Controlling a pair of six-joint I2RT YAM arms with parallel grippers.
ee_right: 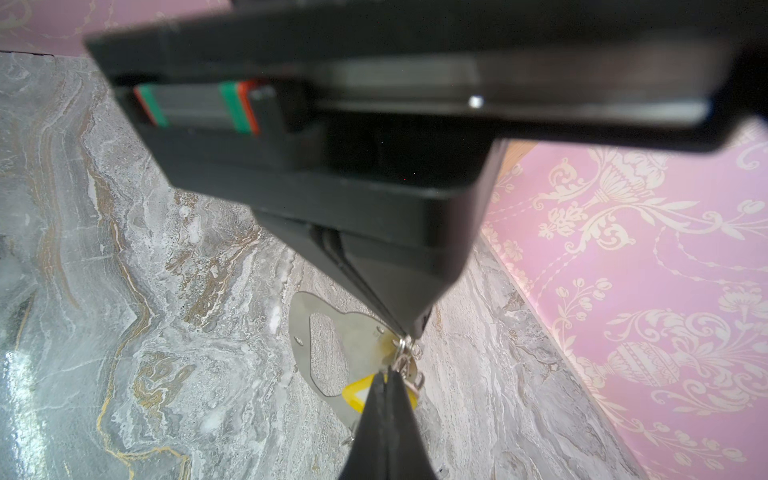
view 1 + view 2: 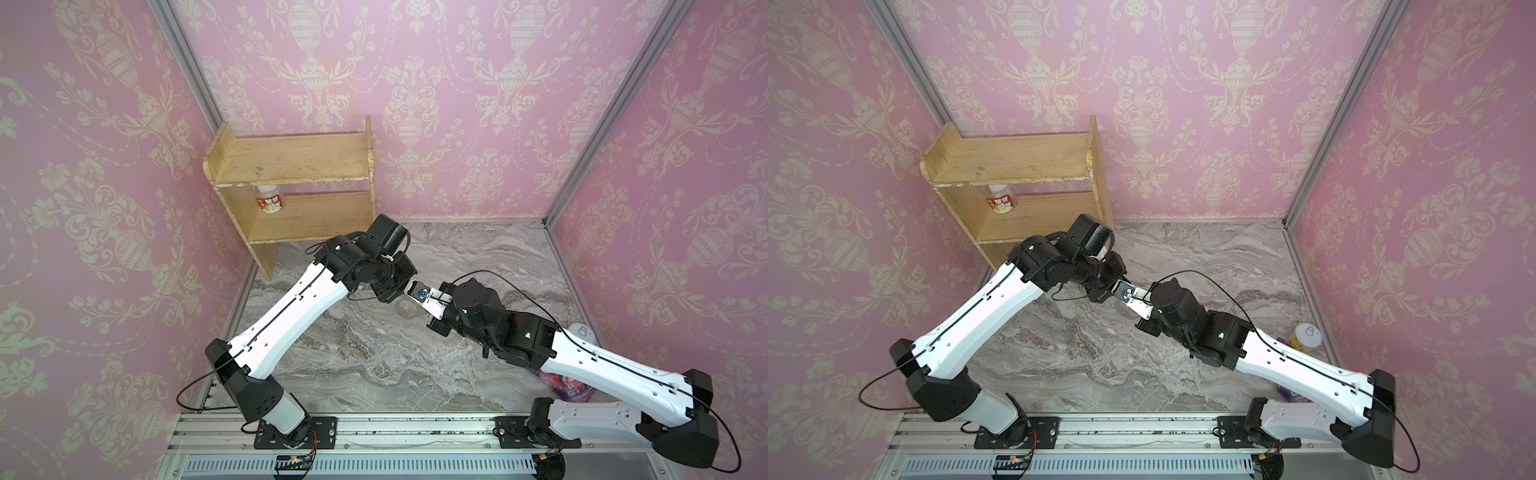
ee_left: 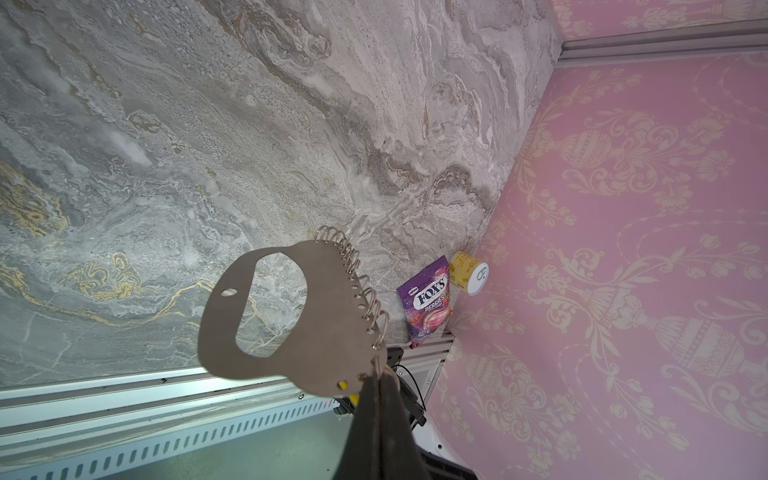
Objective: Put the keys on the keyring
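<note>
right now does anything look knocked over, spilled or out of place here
Nothing stands out. The keyring is held off the marble table by one corner in the left fingers, and the right fingers pinch the keys beside it, as the job needs. No spill or damage shows.

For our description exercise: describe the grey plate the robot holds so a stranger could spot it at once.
Find the marble table in front of the wooden shelf; near its middle the left gripper pinches a flat grey plate by one corner. Unlike the yellow key tag close by, it has an oval cut-out and a row of wire rings along one edge.
</note>
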